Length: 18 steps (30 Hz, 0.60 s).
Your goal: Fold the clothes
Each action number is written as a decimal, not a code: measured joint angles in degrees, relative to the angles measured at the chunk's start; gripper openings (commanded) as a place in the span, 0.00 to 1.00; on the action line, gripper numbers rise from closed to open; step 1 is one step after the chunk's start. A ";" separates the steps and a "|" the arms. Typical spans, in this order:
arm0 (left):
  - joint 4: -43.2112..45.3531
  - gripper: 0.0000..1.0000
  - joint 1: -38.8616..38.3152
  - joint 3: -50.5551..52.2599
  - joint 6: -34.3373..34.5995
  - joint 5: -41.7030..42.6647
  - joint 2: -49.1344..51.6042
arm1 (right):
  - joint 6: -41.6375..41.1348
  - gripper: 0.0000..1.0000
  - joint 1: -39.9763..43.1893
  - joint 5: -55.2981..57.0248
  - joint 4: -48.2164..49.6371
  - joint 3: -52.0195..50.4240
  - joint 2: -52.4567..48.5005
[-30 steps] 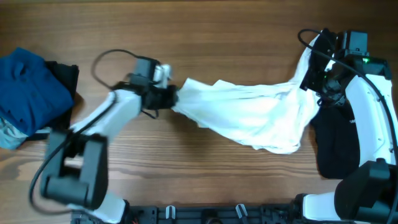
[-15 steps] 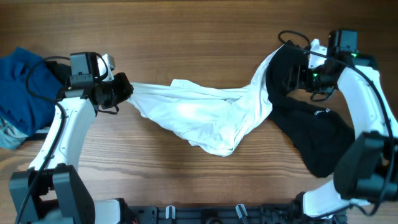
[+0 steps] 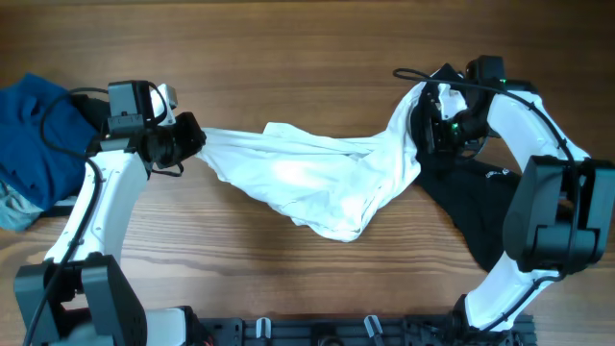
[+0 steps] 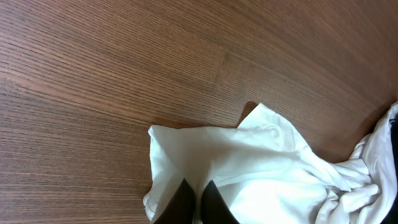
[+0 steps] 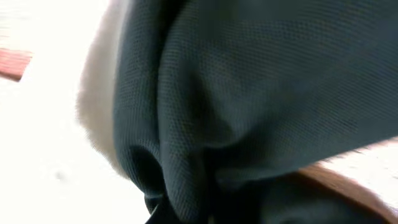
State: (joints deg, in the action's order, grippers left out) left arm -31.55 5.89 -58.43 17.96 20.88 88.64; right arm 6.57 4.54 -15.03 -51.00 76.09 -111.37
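The left end effector, left of centre in the overhead view, is pressed together on the near-left end of the white T-shirt. In the left wrist view its dark fingers sit close side by side at the bottom edge with white cloth bunched around them, so I judge it to be pinching a gathered corner, not a flat hem.

The right end effector, upper right of centre, is buried where the shirt's other end rises against a black garment. Its wrist view is filled with blurred dark mesh and a white smear, so I cannot tell whether it is spread or pressed together, nor which cloth it has.

Between the two, the T-shirt hangs as a twisted band across the middle of the desk, sagging to a low fold below centre. It is not spread flat, so the folding proper looks not yet begun. A blue garment lies heaped at the left edge, well apart from the shirt.

The main risk is at the right end. If dark fabric is caught together with the white, any pull would drag the black garment over the shirt or tangle the two. A bunched pinch on the left could slip under tension and drop that end. Laying the shirt down while it is twisted would leave creases and hidden layers, spoiling any fold made on top.
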 measured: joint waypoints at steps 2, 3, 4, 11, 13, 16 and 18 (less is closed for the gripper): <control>0.02 0.04 0.00 0.00 0.00 0.00 0.00 | -4.11 0.04 0.68 3.39 -0.52 0.13 0.02; 0.00 0.04 0.00 0.00 0.00 -0.02 0.00 | -6.16 0.04 1.25 5.09 -1.11 0.44 0.07; 0.00 0.04 0.00 0.00 0.00 -0.13 0.00 | -8.70 0.04 2.34 7.10 -1.79 0.96 0.24; 0.61 0.04 0.79 0.00 0.02 -4.61 0.00 | -21.88 0.08 20.87 15.74 -4.07 10.56 5.31; 0.98 0.04 1.11 0.00 0.02 -5.18 0.00 | -23.56 0.11 24.72 16.20 -4.92 11.67 6.47; 1.16 0.04 1.31 0.00 0.02 -5.70 0.00 | -27.28 0.33 29.00 17.27 -8.24 11.87 7.19; 1.16 0.04 1.31 0.00 0.02 -5.99 0.00 | -28.96 0.43 29.29 17.62 -8.92 11.85 7.19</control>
State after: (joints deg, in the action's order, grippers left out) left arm -30.39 7.20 -58.43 17.98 14.90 88.64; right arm -22.39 33.82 2.59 -59.92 87.94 -104.18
